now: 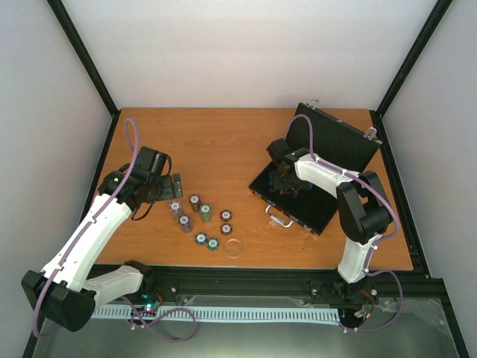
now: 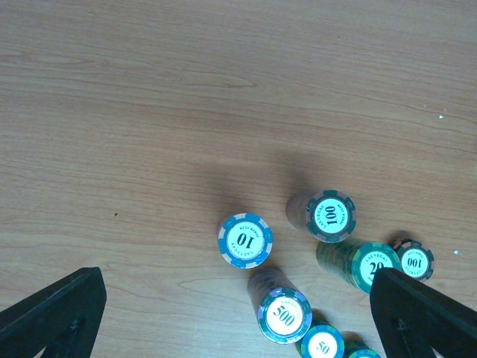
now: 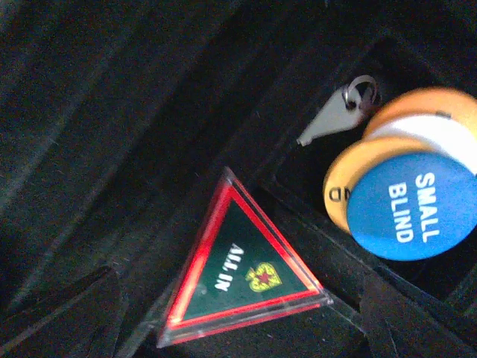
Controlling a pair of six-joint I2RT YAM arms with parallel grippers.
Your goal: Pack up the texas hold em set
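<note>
The black case point(image 1: 317, 212) lies open at the right, lid point(image 1: 339, 142) raised, silver handle point(image 1: 279, 218) facing me. My right gripper point(image 1: 287, 183) hangs inside it, open. In the right wrist view the dark triangular "ALL IN" token point(image 3: 238, 268) lies on the black lining between the fingertips point(image 3: 63, 313), touching neither. The blue "SMALL BLIND" disc point(image 3: 410, 205) rests on orange discs point(image 3: 339, 186) in a recess. Several chip stacks point(image 1: 201, 220) stand left of the case. My left gripper point(image 1: 175, 184) is open above them, over the "10" stack point(image 2: 245, 240) and the "500" stack point(image 2: 284, 315).
A small key point(image 3: 332, 123) lies in the recess beside the discs. A clear round disc point(image 1: 235, 247) sits on the wood table point(image 1: 216, 142) near the front edge, right of the chips. Black frame posts and white walls enclose the table.
</note>
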